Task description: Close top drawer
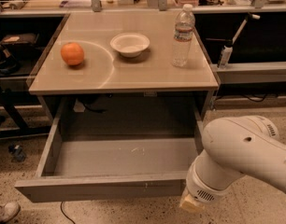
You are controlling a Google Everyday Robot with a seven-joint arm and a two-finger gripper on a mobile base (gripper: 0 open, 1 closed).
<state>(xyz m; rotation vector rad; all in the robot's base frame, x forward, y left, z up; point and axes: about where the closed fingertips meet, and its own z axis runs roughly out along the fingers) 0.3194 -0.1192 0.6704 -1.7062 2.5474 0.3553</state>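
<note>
The top drawer point(101, 186) is a wide grey metal drawer. It stands pulled far out from under the table, its inside empty with small white scratches on the floor right of centre. My white arm point(241, 157) reaches in from the lower right. Its wrist end point(199, 197) sits just in front of the right end of the drawer front. My beige gripper fingers show just below the wrist near the bottom edge of the camera view.
The beige table top point(133, 76) above the drawer carries an orange point(72, 53), a white bowl point(130, 44) and a water bottle point(183, 35). A cluttered bench runs along the back. A shoe point(5, 211) lies on the floor at lower left.
</note>
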